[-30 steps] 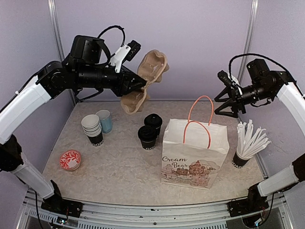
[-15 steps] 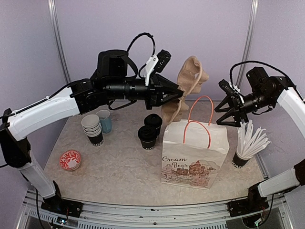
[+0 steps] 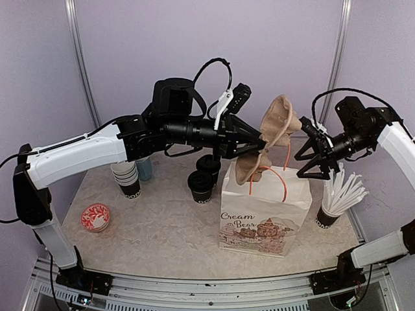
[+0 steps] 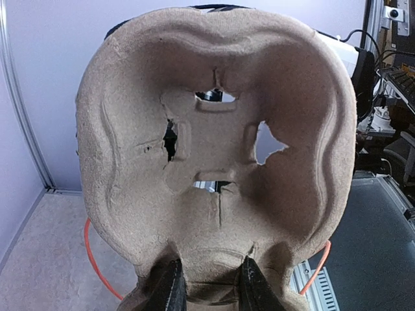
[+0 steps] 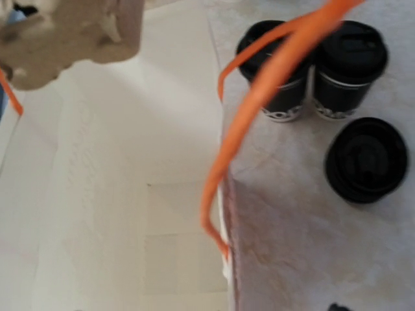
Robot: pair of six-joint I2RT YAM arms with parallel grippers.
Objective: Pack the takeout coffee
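Quick status from my end of the link. The table [image 3: 162, 233] has the white paper bag [image 3: 262, 220] standing upright on its right half, orange handles up and mouth open. Right above that mouth hangs the pulp cup carrier [image 3: 269, 139], tipped up on edge, its lower end just about at the bag's rim. The wrist view shows its pockets facing the camera, and there's a small tear by 1 of the centre cutouts.

The 2 takeout coffees [image 3: 200, 186] aren't packed yet. They sit side by side on the table, lids on, just left of the bag and behind its near corner.

My left end effector [image 3: 259, 150] is clamped on the carrier's middle, fingers [image 4: 170, 288] pinching the narrow bridge between its pockets. My right end effector [image 3: 311, 155] is spread wide with nothing in it, hovering beside the bag's right handle.

Handling-wise, I'd guess the cups are light thin-walled paper that squashes if I overdo it, and too much squeeze could pop a lid. I can't tell if they're full, so I'm treating them as sloshy and keeping them upright. I'd take each around the body below the lid, never by the lid itself. The carrier looks light and fairly stiff, but that tear says it rips easily.
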